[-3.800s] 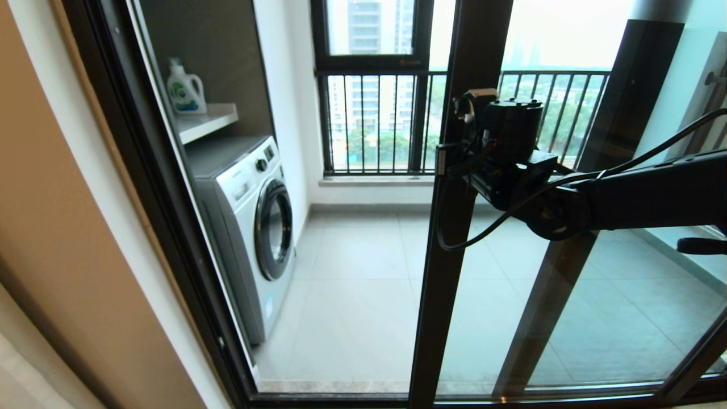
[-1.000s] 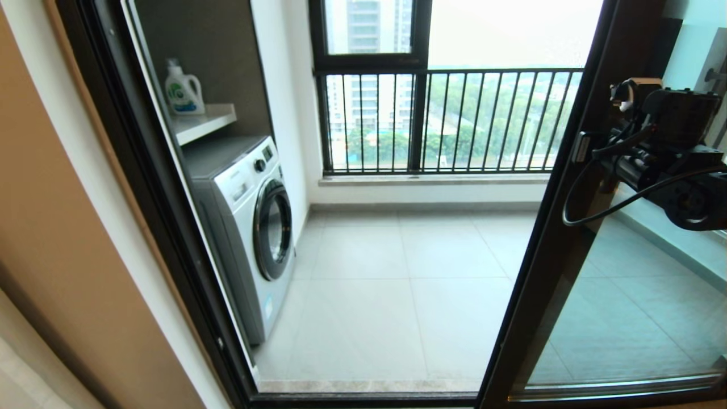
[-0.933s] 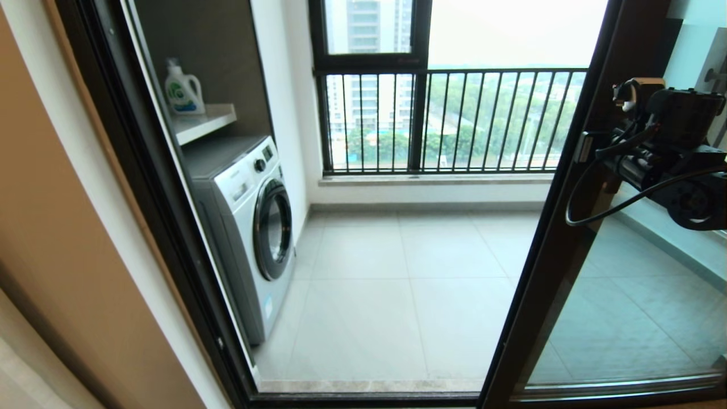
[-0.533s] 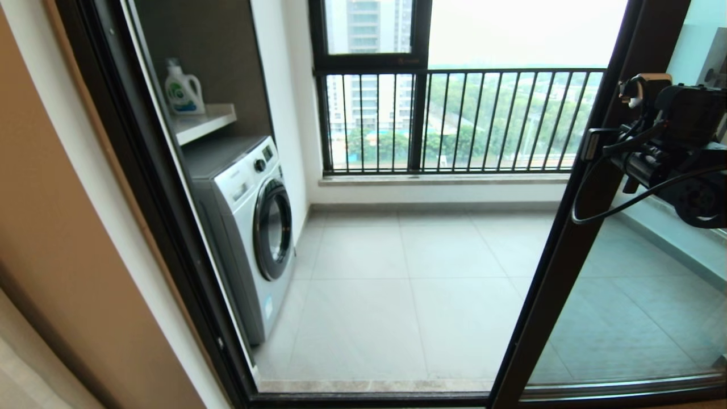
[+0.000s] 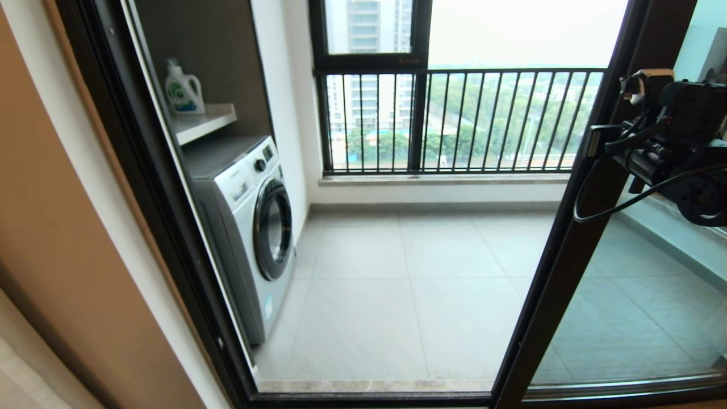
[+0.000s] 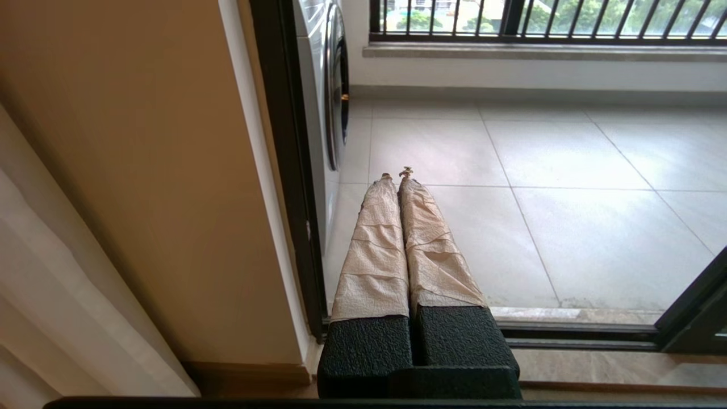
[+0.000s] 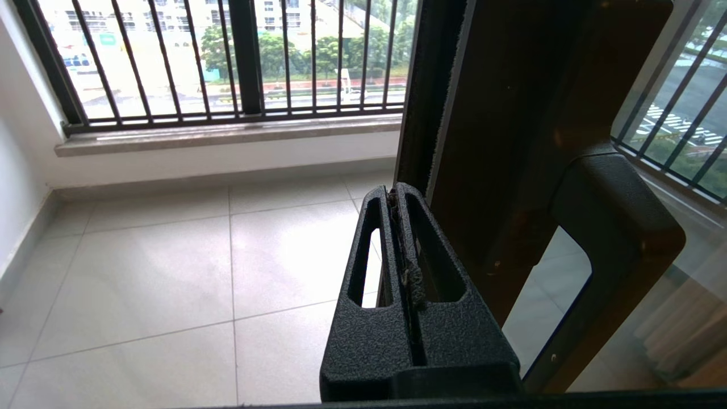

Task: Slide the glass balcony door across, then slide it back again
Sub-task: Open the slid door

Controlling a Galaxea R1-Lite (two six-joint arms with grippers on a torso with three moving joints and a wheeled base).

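The floor-to-ceiling glass balcony door in its slim dark brown metal frame (image 5: pixel 573 250) stands slid across to the robot's right, its long axis vertical. The right gripper (image 7: pixel 397 196), fingers pressed together on nothing, rests against the post's open-side edge, the dark vertical bar handle (image 7: pixel 616 227) just beside it. The left gripper (image 6: pixel 396 173), fingers also together, hangs low and well apart from the door.

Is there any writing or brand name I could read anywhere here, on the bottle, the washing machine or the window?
Detergent bottle on the shelf: a green and blue label, its letters too blurred to read.
Washing machine: marks on the control panel and a small sticker low on the front, both too small to read.
Window frame: a tiny pale mark on the crossbar, unreadable.
Glass balcony door: no writing visible.
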